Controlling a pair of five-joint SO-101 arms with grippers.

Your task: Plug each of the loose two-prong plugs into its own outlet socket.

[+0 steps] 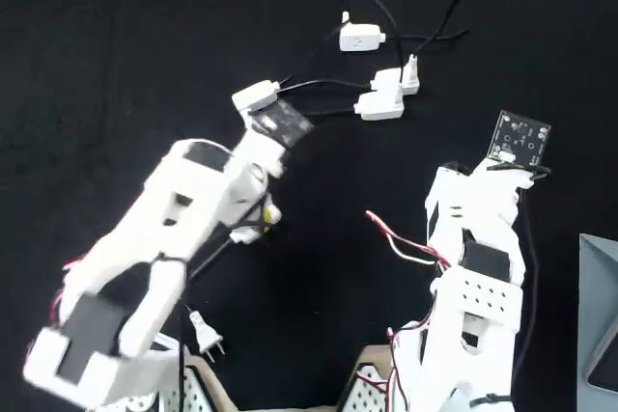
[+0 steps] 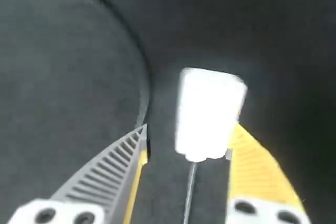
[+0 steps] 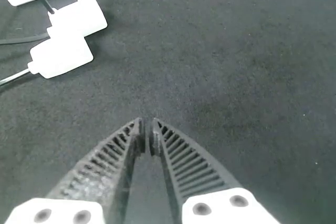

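Two hands, two states. The left hand is spread around a white block on its cable. The block touches the yellow finger, with a gap on the grey side. The right hand is clenched on nothing, low over the black bench. A socket lies far back, and a loose plug sits near the arm bases.

The black surface is lit softly and evenly from above, so hardly any shadow is cast. In the high view the white sockets show clear edges. In the left wrist view the white block is overexposed and the corners are dimmed.
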